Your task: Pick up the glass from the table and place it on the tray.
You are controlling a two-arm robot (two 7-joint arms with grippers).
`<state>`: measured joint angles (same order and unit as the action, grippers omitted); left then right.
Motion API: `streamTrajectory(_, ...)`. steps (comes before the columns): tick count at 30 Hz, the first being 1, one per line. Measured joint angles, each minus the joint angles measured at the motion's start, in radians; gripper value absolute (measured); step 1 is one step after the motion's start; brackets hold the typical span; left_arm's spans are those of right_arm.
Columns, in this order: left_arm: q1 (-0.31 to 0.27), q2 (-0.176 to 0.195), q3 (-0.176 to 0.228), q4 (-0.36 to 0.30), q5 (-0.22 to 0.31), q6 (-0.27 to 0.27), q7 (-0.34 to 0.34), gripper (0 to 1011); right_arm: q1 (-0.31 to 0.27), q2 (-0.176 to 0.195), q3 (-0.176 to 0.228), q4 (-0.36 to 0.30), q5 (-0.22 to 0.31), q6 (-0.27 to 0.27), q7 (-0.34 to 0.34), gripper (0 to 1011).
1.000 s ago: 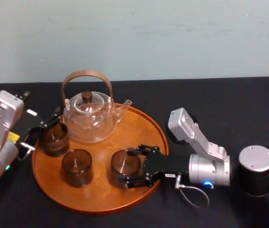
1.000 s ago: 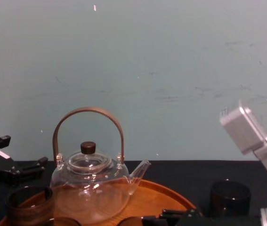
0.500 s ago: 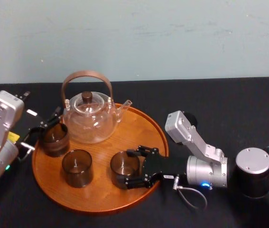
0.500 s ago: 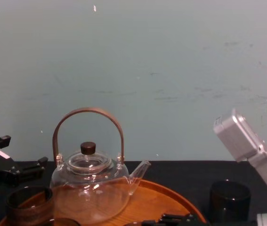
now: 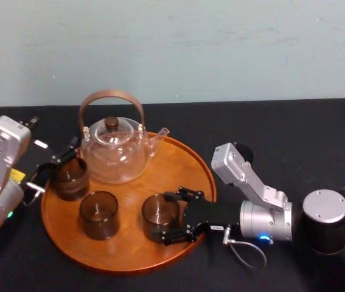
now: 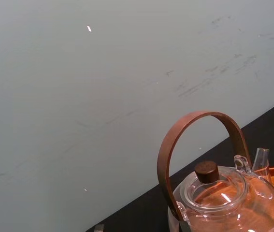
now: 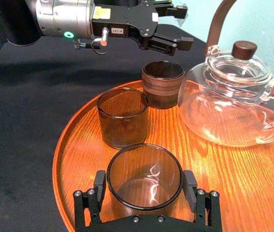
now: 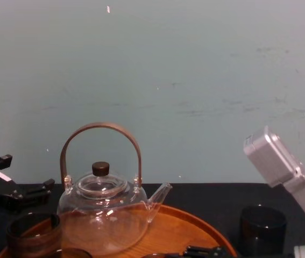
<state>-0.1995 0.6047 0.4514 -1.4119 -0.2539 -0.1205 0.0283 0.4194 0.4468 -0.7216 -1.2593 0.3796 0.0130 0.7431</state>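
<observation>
The clear brown glass [image 5: 159, 212] [image 7: 144, 176] stands upright on the round wooden tray [image 5: 129, 258] [image 7: 79, 159], at its front right. My right gripper [image 5: 163, 217] [image 7: 144, 180] straddles it low over the tray, open, with a thin gap between each finger and the glass wall. At the tray's left edge my left gripper [image 5: 59, 167] [image 7: 178, 26] hangs open just above and behind a dark ribbed cup [image 5: 70, 178] [image 7: 162, 83].
A glass teapot [image 5: 114, 155] [image 7: 233, 106] [image 8: 101, 215] with a brown hoop handle fills the tray's back. A second brown glass [image 5: 97, 214] [image 7: 123, 118] stands on the front left. A dark cup [image 8: 263, 228] [image 5: 240, 152] sits on the black table behind my right arm.
My right gripper's fingers have spread slightly off the glass, which stays standing on the tray. The right arm has barely moved. The left arm has not moved.
</observation>
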Motion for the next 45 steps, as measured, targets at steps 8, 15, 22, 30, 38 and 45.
streamTrajectory(8, 0.0, 0.0, 0.0, 0.0, 0.0, 0.0, 0.0, 1001, 0.001, 0.0, 0.0, 0.0, 0.002, 0.0, 0.001, 1003)
streamTrajectory(15, 0.0, 0.0, 0.0, 0.0, 0.0, 0.0, 0.0, 1001, 0.001, 0.0, 0.0, 0.0, 0.003, 0.0, 0.002, 1003)
streamTrajectory(22, 0.0, 0.0, 0.0, 0.0, 0.0, 0.0, 0.0, 1001, -0.016, 0.026, 0.023, -0.028, 0.027, 0.002, 0.021, 1002)
streamTrajectory(30, 0.0, 0.0, 0.0, 0.0, 0.0, 0.0, 0.0, 1001, -0.047, 0.077, 0.046, -0.081, 0.056, 0.012, 0.036, 1003)
streamTrajectory(38, 0.0, 0.0, 0.0, 0.0, 0.0, 0.0, 0.0, 1001, -0.096, 0.157, 0.087, -0.162, 0.096, 0.008, 0.041, 1002)
streamTrajectory(45, 0.0, 0.0, 0.0, 0.0, 0.0, 0.0, 0.0, 1001, -0.144, 0.215, 0.135, -0.221, 0.125, 0.0, 0.008, 1002)
